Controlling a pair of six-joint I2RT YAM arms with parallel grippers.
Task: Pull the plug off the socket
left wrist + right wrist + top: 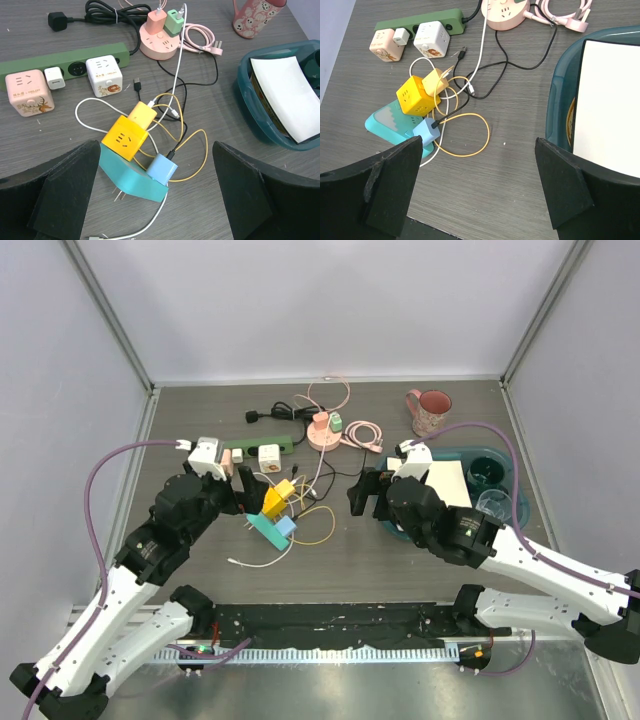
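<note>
A teal socket block [127, 176] lies on the grey table with a light blue plug [161, 169] and a yellow cube adapter [124, 137] plugged into it, amid yellow, white and black cables. It shows in the top view [262, 528] at centre left and in the right wrist view [390, 125]. My left gripper [157, 195] is open and empty, hovering above the block with its fingers on either side. My right gripper [477, 185] is open and empty, to the right of the block over bare table.
A green power strip [70, 57] with cube adapters and a pink round socket [157, 45] carrying two plugs lie further back. A teal tray [250, 100] holding a white sheet sits at the right. A pink mug [430, 410] stands behind it.
</note>
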